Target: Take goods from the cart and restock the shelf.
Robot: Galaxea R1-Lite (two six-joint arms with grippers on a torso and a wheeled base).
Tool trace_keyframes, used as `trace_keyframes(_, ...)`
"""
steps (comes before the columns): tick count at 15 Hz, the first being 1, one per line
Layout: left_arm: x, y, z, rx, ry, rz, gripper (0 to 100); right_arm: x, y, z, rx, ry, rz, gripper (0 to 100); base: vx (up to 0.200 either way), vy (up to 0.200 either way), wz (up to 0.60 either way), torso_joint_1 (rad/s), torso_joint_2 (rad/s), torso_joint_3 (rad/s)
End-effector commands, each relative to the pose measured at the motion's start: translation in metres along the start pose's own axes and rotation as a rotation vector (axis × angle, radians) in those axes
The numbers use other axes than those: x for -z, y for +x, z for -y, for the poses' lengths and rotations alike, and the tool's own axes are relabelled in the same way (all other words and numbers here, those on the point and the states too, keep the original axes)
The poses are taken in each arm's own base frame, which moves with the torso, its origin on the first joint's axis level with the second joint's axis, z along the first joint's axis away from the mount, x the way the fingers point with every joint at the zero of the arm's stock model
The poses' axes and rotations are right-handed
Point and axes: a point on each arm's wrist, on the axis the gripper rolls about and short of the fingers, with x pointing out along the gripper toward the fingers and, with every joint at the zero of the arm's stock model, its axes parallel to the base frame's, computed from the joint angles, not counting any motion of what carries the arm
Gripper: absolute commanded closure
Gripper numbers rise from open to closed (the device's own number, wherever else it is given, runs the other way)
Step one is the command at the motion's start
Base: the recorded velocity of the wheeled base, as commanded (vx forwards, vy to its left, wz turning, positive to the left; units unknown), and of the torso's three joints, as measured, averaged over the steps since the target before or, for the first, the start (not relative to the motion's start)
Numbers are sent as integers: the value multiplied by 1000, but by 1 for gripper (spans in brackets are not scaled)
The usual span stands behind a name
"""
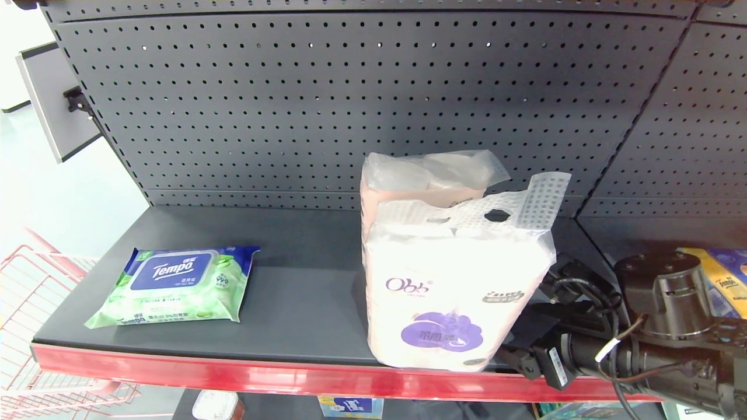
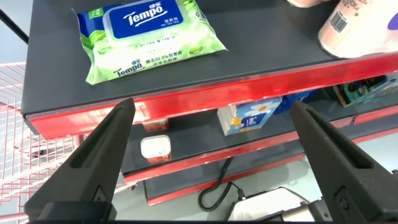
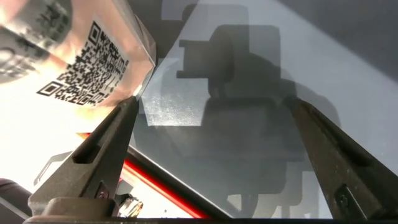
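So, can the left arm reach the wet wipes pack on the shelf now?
Probably yes. The left hand is open in front of the shelf, and the wet wipes pack lies flat near its front edge, nothing between them.

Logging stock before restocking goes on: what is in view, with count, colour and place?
shelf: 1, dark grey, red edge.
pegboard: 1, grey, behind shelf.
wipes pack: 1, green-white, shelf's left.
front toilet roll pack: 1, white-purple, shelf's right, at edge.
rear toilet roll pack: 1, pinkish, behind it.
cart: 1, red wire, left of shelf.
box: 1, blue-white, lower shelf.
left gripper: black, jaws open, before shelf's edge.
right gripper: black, jaws open, beside front pack.
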Motion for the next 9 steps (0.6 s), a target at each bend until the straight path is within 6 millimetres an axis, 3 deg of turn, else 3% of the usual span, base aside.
trace_keyframes(1, 0, 0, 0, 0, 0, -1, 0, 0, 2, -2, -6, -4, -6, 0, 0, 0, 0, 0, 0, 0)
trace_keyframes(9, 0, 0, 0, 0, 0, -3, 0, 1, 3, -3, -11, -7, -12, 0, 0, 0, 0, 0, 0, 0)
